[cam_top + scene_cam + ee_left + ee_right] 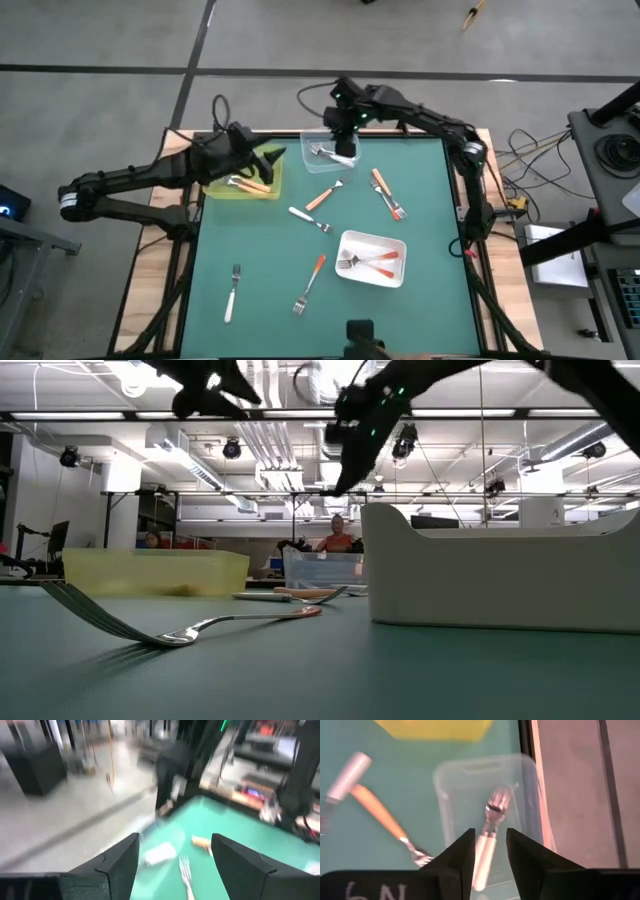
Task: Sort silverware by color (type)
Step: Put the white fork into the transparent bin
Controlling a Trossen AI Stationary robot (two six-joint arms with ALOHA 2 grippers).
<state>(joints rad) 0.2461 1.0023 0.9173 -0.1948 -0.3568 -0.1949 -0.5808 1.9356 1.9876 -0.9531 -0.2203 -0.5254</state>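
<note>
my right pincer (488, 851) over clear tray (451, 785), fingers parted, white-handled fork (488, 843) lying in tray between them | my left pincer (175, 857) spread above yellow tray (262, 187) | other forks across worktop (260, 300)

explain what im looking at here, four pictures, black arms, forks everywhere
Two dark robot arms work at a green table, sorting small forks by handle colour. One picture looks straight down, one sits at tabletop level, and two come from cameras on the wrists. The left pincer hangs open over the yellow plastic tray. The right pincer is above a white-handled metal fork lying in the clear plastic tray; whether it grips it is unclear. A white rectangular dish holds red-orange forks; others lie loose.
</note>
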